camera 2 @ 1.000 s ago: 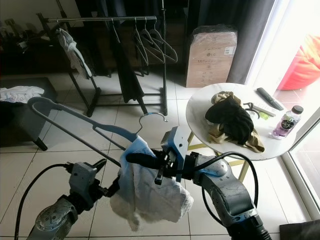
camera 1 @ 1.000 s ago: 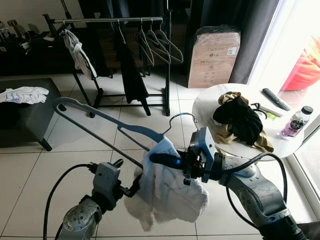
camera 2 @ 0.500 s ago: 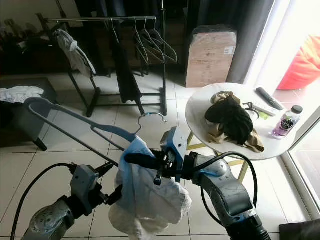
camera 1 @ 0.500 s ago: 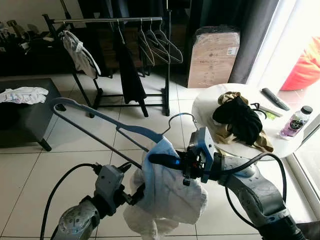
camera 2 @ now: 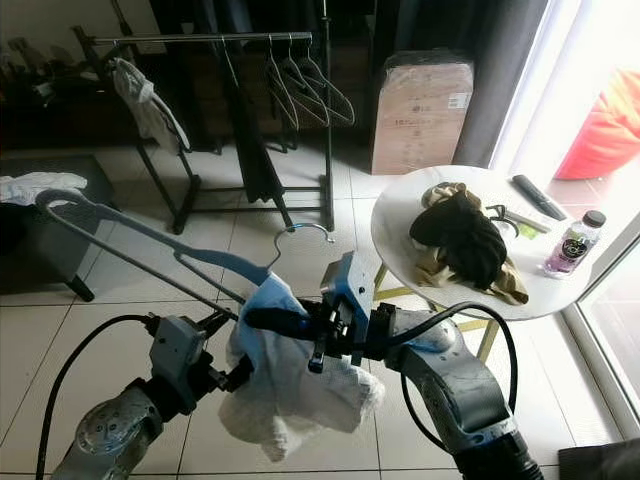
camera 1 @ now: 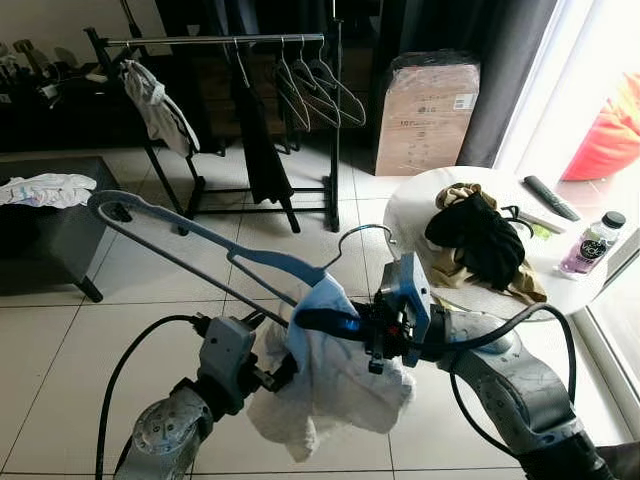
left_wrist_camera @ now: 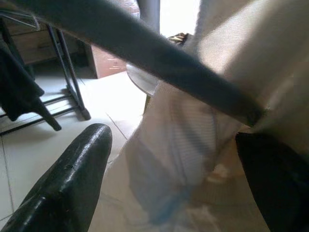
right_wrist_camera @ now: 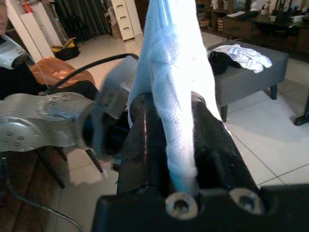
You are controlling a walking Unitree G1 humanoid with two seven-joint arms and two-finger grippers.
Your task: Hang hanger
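Left eye view has the right gripper (camera 1: 315,322) clamped on the white garment (camera 1: 335,385) draped over the blue hanger (camera 1: 200,245), left gripper (camera 1: 275,375) jaws spread beside the cloth, so working it onto the rest of the hanger with the left gripper comes next.

Clothes rack (camera 1: 215,40) at back, box (camera 1: 430,110) to its right. Round table (camera 1: 420,200) right, clothes pile (camera 1: 480,240) and bottle (camera 1: 592,245) on it. Bench (camera 1: 60,230) left.

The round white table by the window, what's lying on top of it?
On the white table: a heap of dark and tan clothes, a remote control and a pink bottle. Whatever lies under the heap is hidden.
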